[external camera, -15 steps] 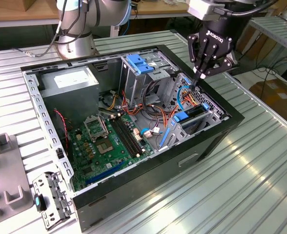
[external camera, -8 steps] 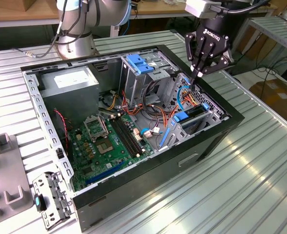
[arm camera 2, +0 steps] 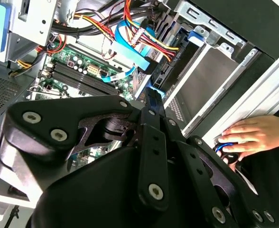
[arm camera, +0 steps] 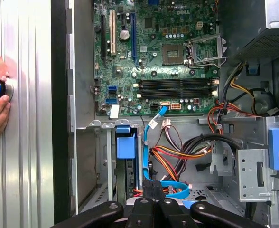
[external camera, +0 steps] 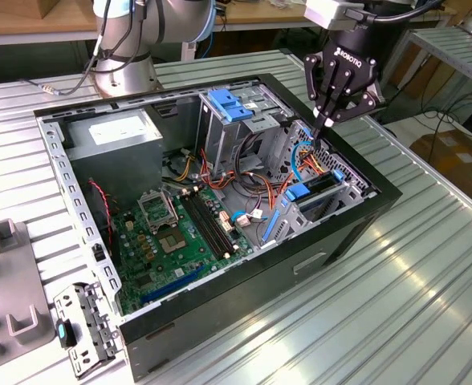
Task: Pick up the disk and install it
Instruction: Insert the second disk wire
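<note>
The open computer case (external camera: 380,192) on the worktop (external camera: 396,305) holds one green board (external camera: 180,233) and the disk (external camera: 320,188) standing in its slot, with the empty hand (external camera: 326,122) pinched shut above.

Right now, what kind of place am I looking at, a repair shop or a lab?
Probably a robotics lab or test workshop: an open computer case lies on a ribbed metal table, a robot arm's gripper hangs over it, and wooden workbenches stand behind.
</note>
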`<state>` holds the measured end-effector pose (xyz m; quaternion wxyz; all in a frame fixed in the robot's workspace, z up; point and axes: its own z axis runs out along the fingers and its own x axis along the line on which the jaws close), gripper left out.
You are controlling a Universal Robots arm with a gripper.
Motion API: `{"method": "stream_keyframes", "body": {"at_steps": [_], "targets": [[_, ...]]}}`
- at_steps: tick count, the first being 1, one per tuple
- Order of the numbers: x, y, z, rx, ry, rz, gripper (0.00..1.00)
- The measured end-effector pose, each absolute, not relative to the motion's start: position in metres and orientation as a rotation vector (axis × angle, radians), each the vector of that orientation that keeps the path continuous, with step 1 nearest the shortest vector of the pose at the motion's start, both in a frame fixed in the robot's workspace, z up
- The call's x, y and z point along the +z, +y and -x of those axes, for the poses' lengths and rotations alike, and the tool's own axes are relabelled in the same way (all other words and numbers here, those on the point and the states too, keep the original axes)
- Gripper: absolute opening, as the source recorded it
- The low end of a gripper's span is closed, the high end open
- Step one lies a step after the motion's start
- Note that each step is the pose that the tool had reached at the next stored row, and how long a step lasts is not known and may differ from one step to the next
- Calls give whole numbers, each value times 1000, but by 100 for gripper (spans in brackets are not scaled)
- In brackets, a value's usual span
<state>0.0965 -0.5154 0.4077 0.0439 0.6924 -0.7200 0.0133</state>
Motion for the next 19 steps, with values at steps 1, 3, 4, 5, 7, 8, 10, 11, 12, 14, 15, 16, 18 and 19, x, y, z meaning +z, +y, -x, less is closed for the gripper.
{"method": "stream_keyframes", "body": {"at_steps": [1,3,4,5,7,8,10,11,12,14,15,16,18,19], "targets": [[408,-515,-97,41,-2201,-2117,11],[408,-515,-97,40,-2201,-2116,11],[408,-515,-97,40,-2201,-2116,11],[408,-515,-97,40,-2201,-2116,11],[407,-515,-97,34,-2197,-2114,11],[406,-514,-99,12,-2185,-2103,11],[405,-514,-104,5,-2177,-2097,11],[404,-513,-106,5,-2175,-2093,11],[404,-512,-108,6,-2174,-2092,11],[404,-511,-110,11,-2170,-2088,11],[404,-507,-110,28,-2163,-2079,11],[404,-503,-110,42,-2156,-2071,11],[404,-496,-110,56,-2149,-2063,11],[403,-495,-110,56,-2148,-2063,11]]}}
